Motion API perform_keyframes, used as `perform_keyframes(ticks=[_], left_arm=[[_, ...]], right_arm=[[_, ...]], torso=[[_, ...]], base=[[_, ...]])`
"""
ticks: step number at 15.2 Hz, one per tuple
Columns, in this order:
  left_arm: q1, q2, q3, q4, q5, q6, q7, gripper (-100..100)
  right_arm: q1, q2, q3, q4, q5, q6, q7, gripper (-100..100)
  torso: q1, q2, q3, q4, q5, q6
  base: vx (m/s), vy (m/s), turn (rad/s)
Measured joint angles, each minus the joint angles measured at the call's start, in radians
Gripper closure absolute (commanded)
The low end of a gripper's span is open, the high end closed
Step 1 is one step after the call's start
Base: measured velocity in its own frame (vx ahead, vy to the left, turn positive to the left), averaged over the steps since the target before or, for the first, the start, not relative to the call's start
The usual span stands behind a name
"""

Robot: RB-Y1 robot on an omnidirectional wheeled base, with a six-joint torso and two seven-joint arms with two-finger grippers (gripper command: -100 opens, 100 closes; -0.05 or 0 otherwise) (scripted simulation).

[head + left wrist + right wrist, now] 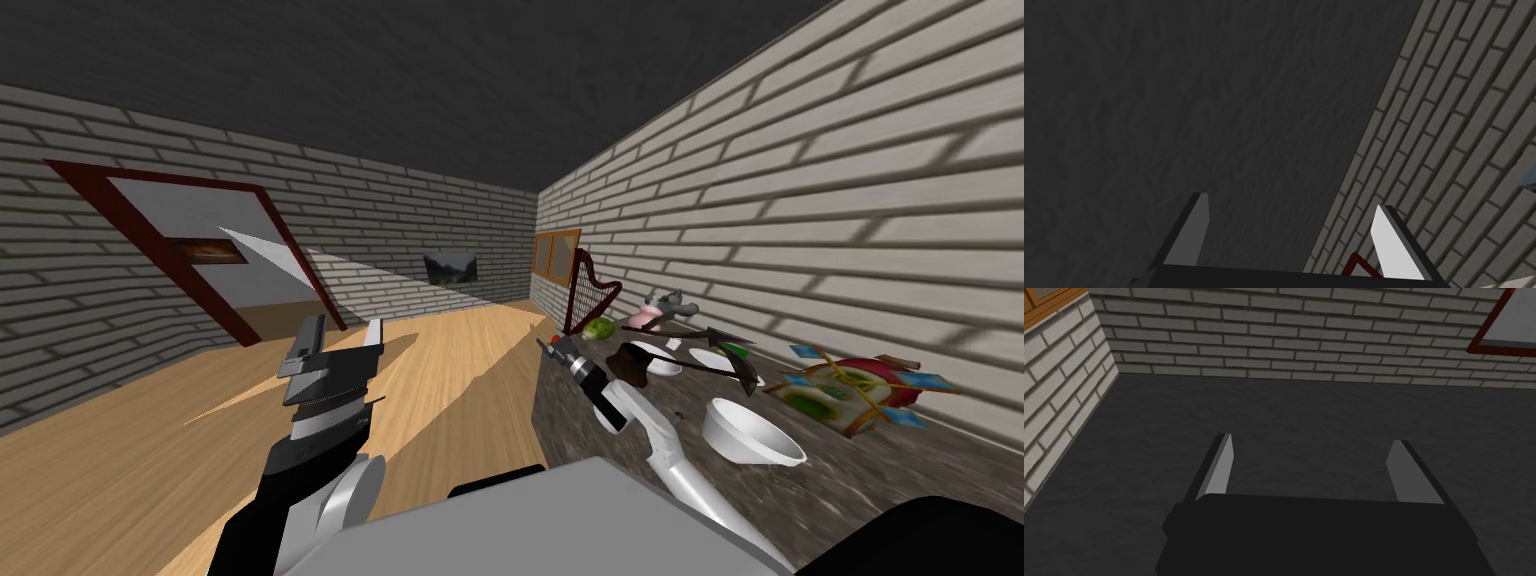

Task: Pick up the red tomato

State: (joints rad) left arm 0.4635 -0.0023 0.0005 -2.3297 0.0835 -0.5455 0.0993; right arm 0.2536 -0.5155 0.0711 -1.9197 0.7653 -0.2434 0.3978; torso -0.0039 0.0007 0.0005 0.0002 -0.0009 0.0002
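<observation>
Left of centre in the head view, the left hand [343, 328] stands over the wooden floor [150, 450], its two fingers spread with nothing between them. At the frame's middle, the right hand [548, 345] sits at the left edge of the mottled worktop [860, 480], fingers likewise spread and bare. One tomato [557, 341] shows as a small red spot just beside those fingertips; whether they touch I cannot tell. Further right on the worktop lie one green leafy ball [600, 328], one dark pickaxe [690, 365], three white bowls [750, 432] and one bright kite-like toy [850, 395].
</observation>
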Motion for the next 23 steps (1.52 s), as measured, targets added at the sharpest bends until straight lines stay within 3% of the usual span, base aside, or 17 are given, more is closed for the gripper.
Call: perform_keyframes(ticks=[13,23], left_arm=[[0.000,0.000,0.000,0.000,0.000,0.000,0.000,0],[0.000,0.000,0.000,0.000,0.000,0.000,0.000,0]], right_arm=[[-0.073,-0.073,0.025,0.138,0.278,0.117,0.111,-100],[-0.101,-0.109,0.047,0.234,0.467,0.189,0.185,-100]], torso=[[-0.001,0.000,0.000,0.000,0.000,0.000],[0.000,-0.001,0.000,0.000,0.000,0.000]], base=[[-0.029,-0.051,0.112],[-0.025,-0.045,0.093]])
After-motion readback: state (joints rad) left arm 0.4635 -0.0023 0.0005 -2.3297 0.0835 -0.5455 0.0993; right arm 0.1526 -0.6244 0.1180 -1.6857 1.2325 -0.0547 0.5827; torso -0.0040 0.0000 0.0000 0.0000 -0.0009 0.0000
